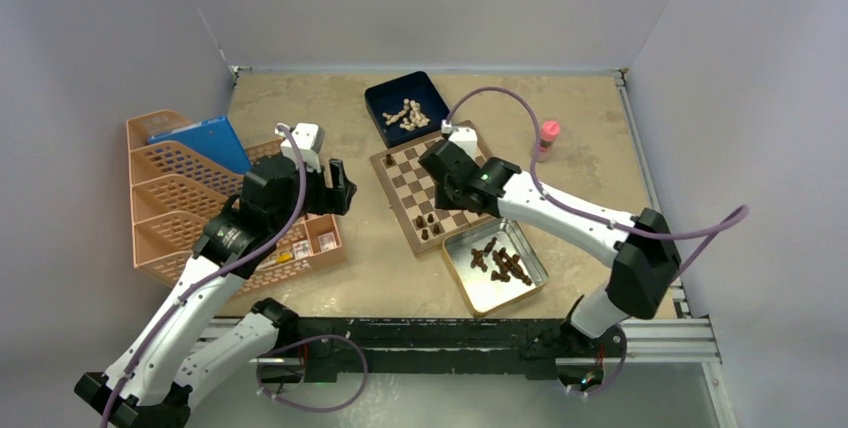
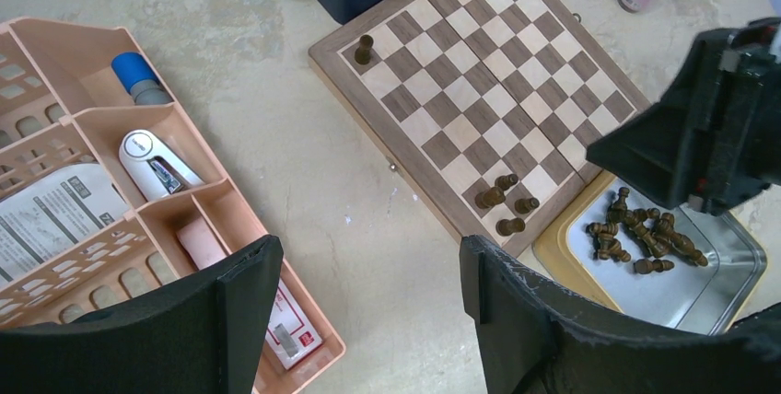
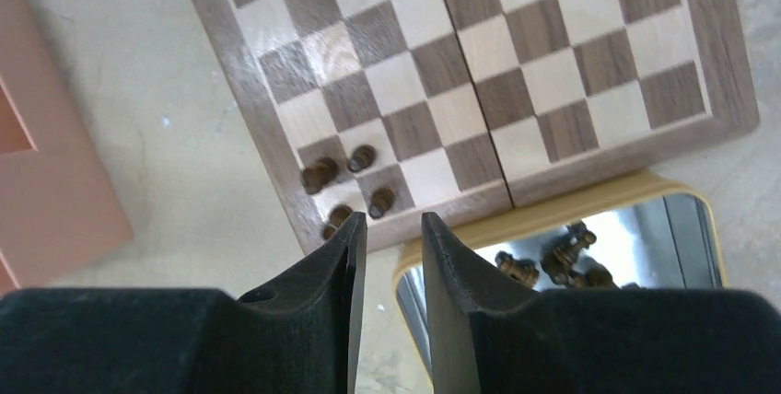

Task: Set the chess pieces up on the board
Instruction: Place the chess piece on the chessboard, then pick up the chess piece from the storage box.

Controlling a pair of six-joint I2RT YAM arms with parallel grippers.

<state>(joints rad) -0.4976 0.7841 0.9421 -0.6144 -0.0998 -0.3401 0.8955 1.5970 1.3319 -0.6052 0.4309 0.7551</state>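
Note:
The board (image 1: 402,184) lies mid-table. Several dark chess pieces (image 3: 361,158) stand in its near-left corner, and one (image 2: 365,48) stands alone at the far-left corner. More dark chess pieces (image 1: 500,260) lie heaped in the silver tin (image 1: 490,293) by the board's near edge. My right gripper (image 3: 393,221) hovers above the board's near edge between the corner group and the tin. Its jaws are a narrow gap apart with nothing between them. My left gripper (image 2: 368,247) hangs wide open and empty over bare table left of the board.
A dark blue box (image 1: 382,100) with cream chessmen sits behind the board. A pink bottle (image 1: 548,136) stands to the board's right. A peach desk organizer (image 1: 180,198) with small items fills the left side, close to the left gripper (image 1: 340,188).

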